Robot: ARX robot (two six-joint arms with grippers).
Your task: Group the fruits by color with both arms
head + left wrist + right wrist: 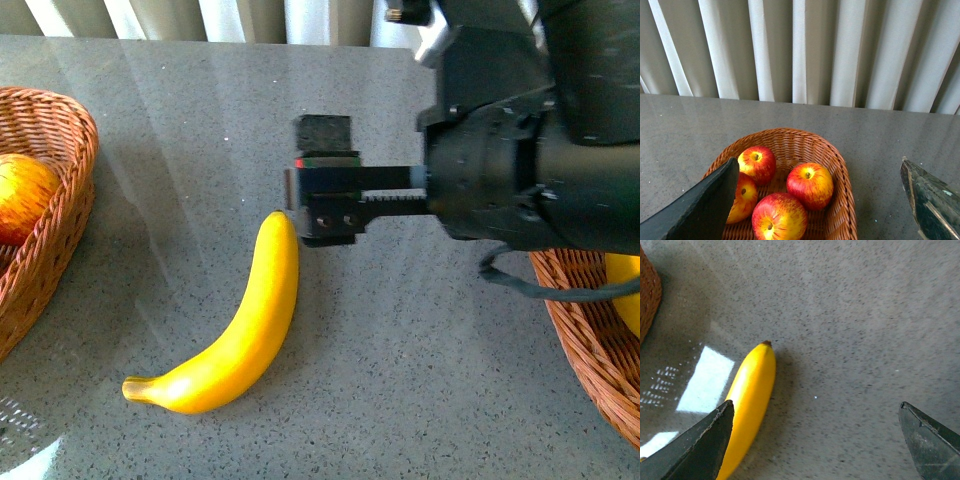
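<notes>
The grey speckled bench (420, 400) fills the front view, and the bulky black right arm (540, 170) reaches in from 2 o'clock toward the middle. The left basket (75, 170), of wicker, sits at 9 o'clock and the right basket (585, 335) at 4 o'clock, well apart. One long yellow banana (245, 325) lies loose on the bench between them, curving from the centre down to 7 o'clock, its upper tip just beside the right gripper (320, 172). That gripper's jaws stand wide apart with nothing between them; in the right wrist view the banana (752, 390) lies close by one finger and is not straddled. The left gripper (818, 162) is also spread wide and empty, hovering over the left basket (845, 200), which holds four red-and-yellow apples (810, 185). By the look of it the red side is done, since no apple shows on the bench. A second banana (625, 285) already rests in the right basket, so the loose banana seems to be what is left to grasp and carry to 4 o'clock. The left arm is out of the front view. Both baskets are cut off by the frame there, and the right arm covers part of the right basket, so how many bananas it holds cannot be told. Nor can I tell whether the right gripper touches the banana's tip or hangs above it.
</notes>
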